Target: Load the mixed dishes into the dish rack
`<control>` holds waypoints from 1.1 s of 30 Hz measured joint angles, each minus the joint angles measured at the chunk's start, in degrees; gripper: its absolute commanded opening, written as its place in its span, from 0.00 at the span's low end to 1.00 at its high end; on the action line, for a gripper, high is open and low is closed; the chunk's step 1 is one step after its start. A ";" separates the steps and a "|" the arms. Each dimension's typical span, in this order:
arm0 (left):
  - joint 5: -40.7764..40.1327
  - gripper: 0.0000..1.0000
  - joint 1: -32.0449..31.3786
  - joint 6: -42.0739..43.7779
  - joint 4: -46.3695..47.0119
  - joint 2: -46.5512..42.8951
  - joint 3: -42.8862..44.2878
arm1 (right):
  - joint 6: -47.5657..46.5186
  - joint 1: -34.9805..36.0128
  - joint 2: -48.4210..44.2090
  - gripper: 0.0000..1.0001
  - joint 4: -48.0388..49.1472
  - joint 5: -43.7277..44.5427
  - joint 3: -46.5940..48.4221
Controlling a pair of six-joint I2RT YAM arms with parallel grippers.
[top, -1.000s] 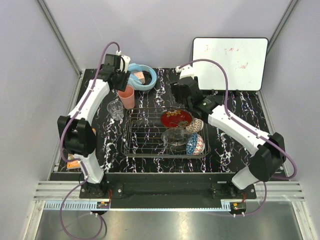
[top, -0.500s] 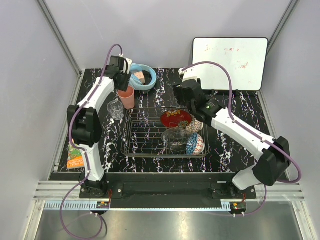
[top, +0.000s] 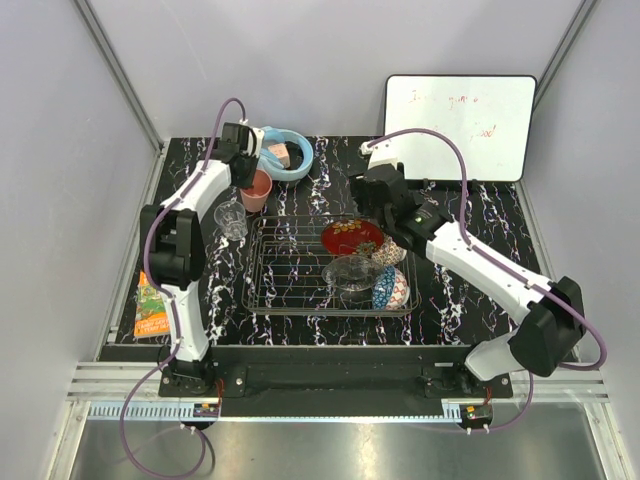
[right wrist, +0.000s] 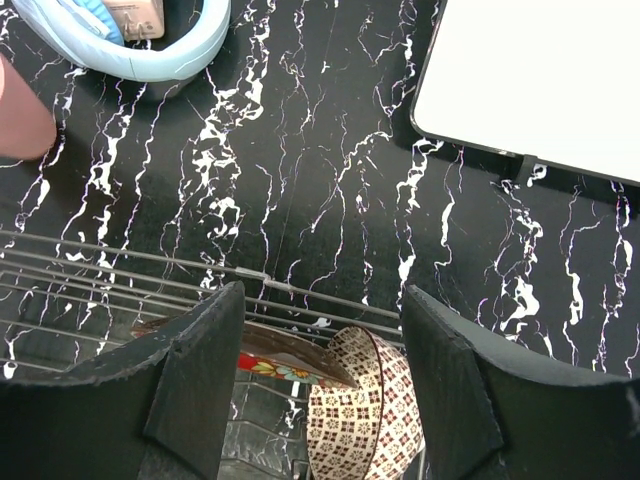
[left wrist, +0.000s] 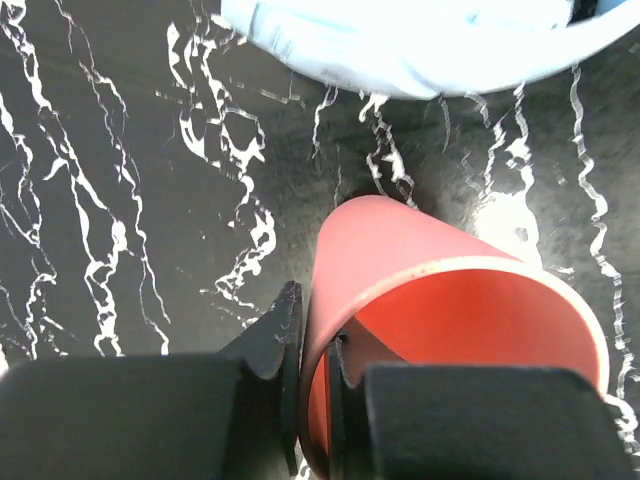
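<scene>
Left gripper (left wrist: 312, 335) pinches the wall of the salmon-pink cup (left wrist: 430, 260), one jaw inside, likely for lifting; right gripper (right wrist: 320, 295) gapes empty over the dish rack (top: 290, 270).

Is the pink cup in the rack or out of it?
Out: the salmon-pink cup is outside the dish rack, off its far-left corner, its wall pinched by the left gripper.

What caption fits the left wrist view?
Left gripper pinches the wall of the salmon-pink cup; black marbled table and light blue basin behind.
</scene>
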 measured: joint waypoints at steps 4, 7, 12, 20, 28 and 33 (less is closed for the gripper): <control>0.26 0.00 0.13 0.42 -1.11 -1.55 -1.84 | 0.50 0.00 -1.11 0.72 0.00 -0.02 -0.63; 1.20 0.00 0.24 0.31 -4.15 -5.25 -2.38 | 1.60 -0.02 -1.66 0.76 0.00 -0.90 -0.68; 8.20 0.00 0.42 -1.70 -9.29 -20.04 -2.47 | 7.08 -0.50 -3.34 0.96 0.11 -7.08 -0.70; 32.79 0.00 1.62 -8.00 -11.34 -48.41 -2.84 | 23.41 -2.56 -11.23 1.00 9.94 -24.98 -6.27; 65.70 0.00 6.62 -36.41 18.25 -59.76 -26.88 | 56.26 -5.53 -12.26 1.00 55.71 -44.30 -29.59; 74.36 0.00 7.80 -62.27 43.50 -53.44 -39.45 | 73.13 -5.62 -1.27 1.00 77.85 -49.62 -34.12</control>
